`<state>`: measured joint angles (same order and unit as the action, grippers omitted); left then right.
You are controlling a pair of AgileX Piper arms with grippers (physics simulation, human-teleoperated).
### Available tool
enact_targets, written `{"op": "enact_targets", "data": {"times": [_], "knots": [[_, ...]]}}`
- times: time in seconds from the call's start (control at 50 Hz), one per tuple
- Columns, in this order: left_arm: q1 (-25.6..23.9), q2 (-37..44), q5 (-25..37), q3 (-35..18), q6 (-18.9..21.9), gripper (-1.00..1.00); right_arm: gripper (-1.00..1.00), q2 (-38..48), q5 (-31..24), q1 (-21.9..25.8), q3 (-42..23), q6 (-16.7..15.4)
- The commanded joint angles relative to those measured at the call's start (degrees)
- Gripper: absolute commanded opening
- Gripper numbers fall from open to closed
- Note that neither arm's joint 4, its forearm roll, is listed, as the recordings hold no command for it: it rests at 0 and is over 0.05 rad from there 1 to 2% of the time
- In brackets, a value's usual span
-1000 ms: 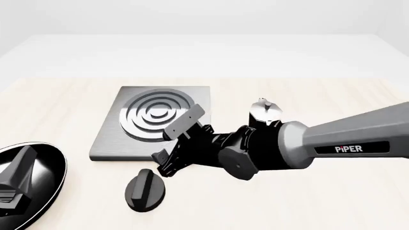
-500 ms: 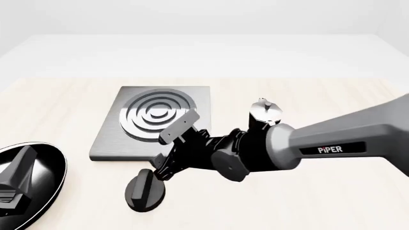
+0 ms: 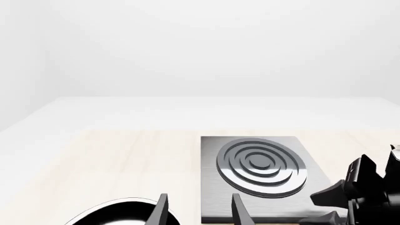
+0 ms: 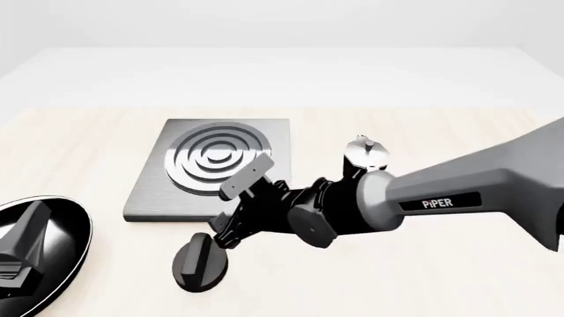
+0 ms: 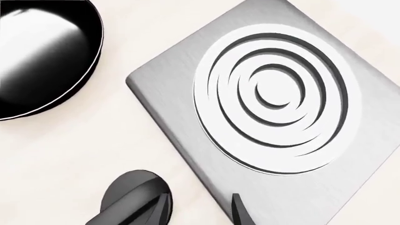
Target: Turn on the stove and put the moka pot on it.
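Worktop (image 4: 440,277) of pale wood carries everything. Largest on it is the stove (image 4: 154,191), a grey plate with a ringed burner, lying left of the middle. A black frying pan (image 4: 62,244) sits at the near left corner, the left hand (image 4: 22,254) over it with fingers apart. The right hand (image 4: 231,210), fingers spread wide and empty, hangs over the stove's near edge, just above the black oval knob (image 4: 198,264). The moka pot (image 4: 363,155) stands upright just right of the stove.
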<state>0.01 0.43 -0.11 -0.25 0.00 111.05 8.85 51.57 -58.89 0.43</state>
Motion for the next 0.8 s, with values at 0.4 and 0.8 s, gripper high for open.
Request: {"op": "enact_targets", "data": {"times": [0.4,0.8], "knots": [[0.0,0.0,0.0,0.0,0.0,1.0,1.0,1.8,-1.2,1.7,-3.0,-0.5],[0.0,0.0,0.0,0.0,0.0,1.0,1.0,3.0,-1.9,2.9,-4.8,-1.6]]}}
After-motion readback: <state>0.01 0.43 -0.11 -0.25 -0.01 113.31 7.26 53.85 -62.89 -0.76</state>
